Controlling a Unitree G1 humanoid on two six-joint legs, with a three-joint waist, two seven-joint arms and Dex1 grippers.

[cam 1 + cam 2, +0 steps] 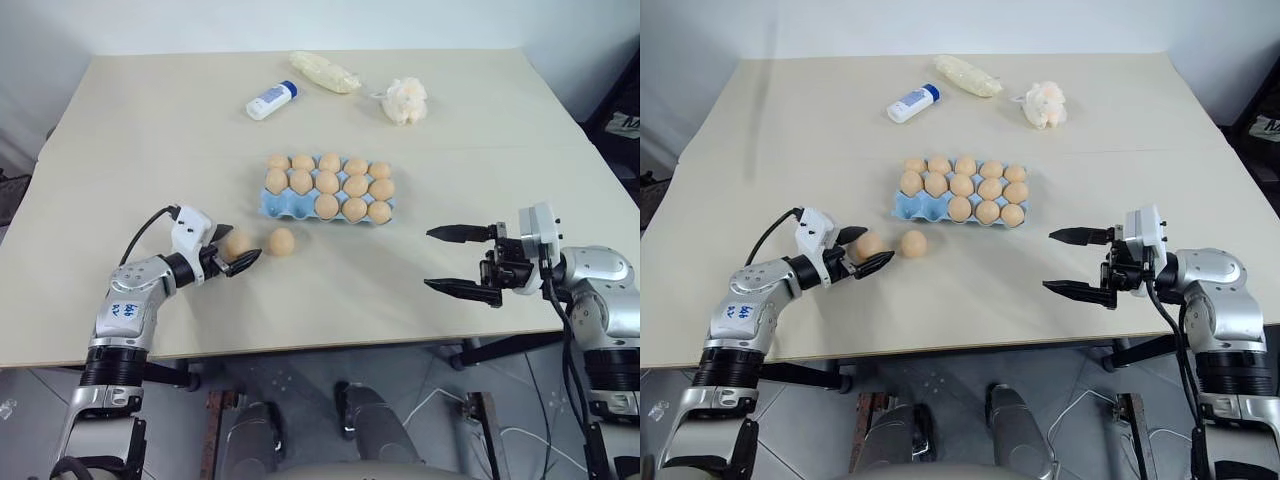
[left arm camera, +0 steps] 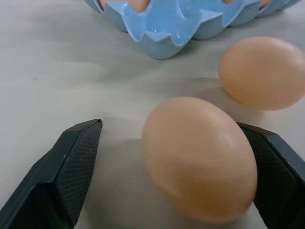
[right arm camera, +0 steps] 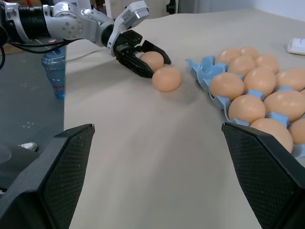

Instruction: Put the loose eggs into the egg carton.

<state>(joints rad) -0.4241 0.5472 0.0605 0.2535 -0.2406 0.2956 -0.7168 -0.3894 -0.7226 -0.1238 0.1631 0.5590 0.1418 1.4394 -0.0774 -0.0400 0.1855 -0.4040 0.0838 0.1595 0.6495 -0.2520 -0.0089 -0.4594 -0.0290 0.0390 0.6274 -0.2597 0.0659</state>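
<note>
A: Eggs first. Two loose ones on the desk (image 1: 120,120), just in front of the blue carton (image 1: 275,207). Your left gripper (image 1: 232,250) has its jaws spread around the nearer egg (image 2: 200,157), not clamped yet. One finger (image 2: 271,167) looks to be touching the shell already, the other stands clear.

B: So what's the risk?

A: Uneven close. That finger could shove the egg sideways into the second egg (image 1: 282,241) just beside it, and both may roll. Squeeze too hard and it cracks.

B: And the right gripper (image 1: 462,262)?

A: Jaws wide, empty, well apart from the carton. Front-left cups look free.
</note>
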